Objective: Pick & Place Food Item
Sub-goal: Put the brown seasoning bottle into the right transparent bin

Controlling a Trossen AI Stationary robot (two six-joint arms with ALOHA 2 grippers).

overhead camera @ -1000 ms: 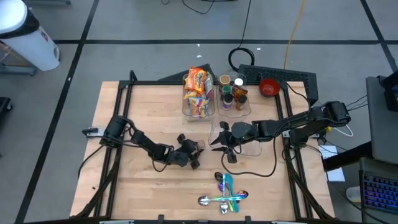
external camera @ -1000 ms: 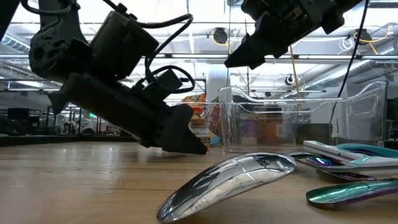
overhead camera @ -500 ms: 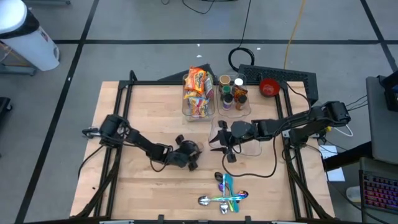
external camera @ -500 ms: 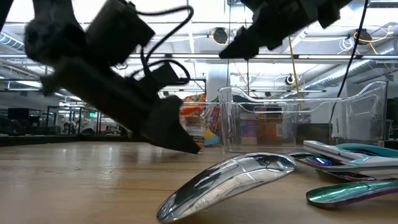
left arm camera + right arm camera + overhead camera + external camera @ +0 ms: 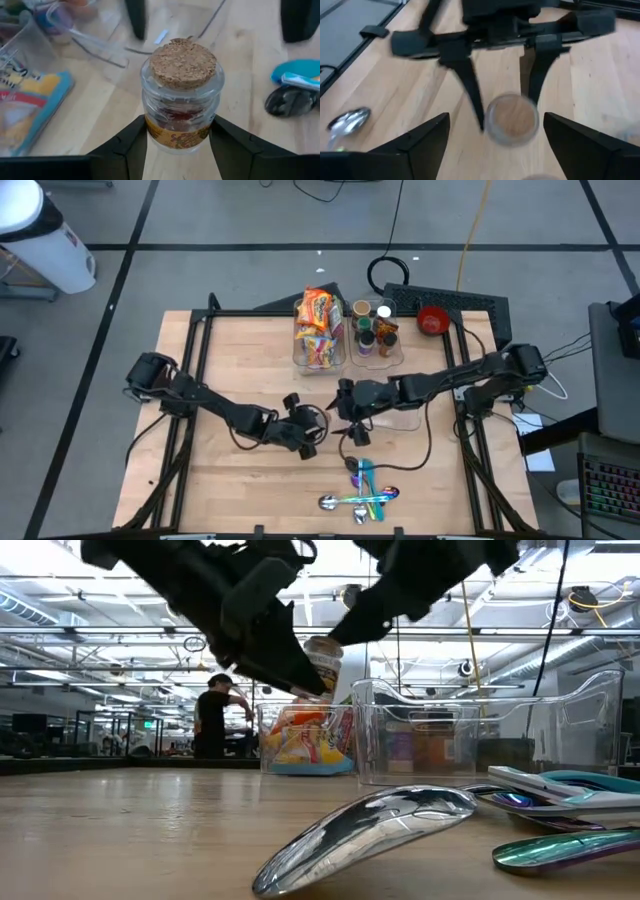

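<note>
You are looking down on a wooden surface point(image 5: 220, 360) at the centre of the high view, with the left arm entering from the left edge of the frame and the right arm from the right. The left claw point(image 5: 310, 425) is sitting just below the middle of that view and is gripping a small glass jar point(image 5: 182, 97) with a cork stopper point(image 5: 183, 63); in the left wrist view the two dark fingers point(image 5: 125, 145) are pressing against the jar's sides at its yellow label, and the jar is standing upright between them. In the low view the jar point(image 5: 322, 658) is showing near the top centre of the frame, lifted clear of the surface. The right claw point(image 5: 345, 408) is hanging just to the right of the left claw in the high view, close to the jar but not holding it; in the right wrist view its fingers point(image 5: 420, 137) are spreading wide at the lower corners, with the cork-topped jar point(image 5: 512, 119) lying between them and farther off. A clear bin point(image 5: 319, 330) of bright snack packets is standing at the upper centre of the high view, a second clear bin point(image 5: 378, 325) of small jars is standing just right of it, and iridescent spoons point(image 5: 360, 490) are lying at the lower centre.
</note>
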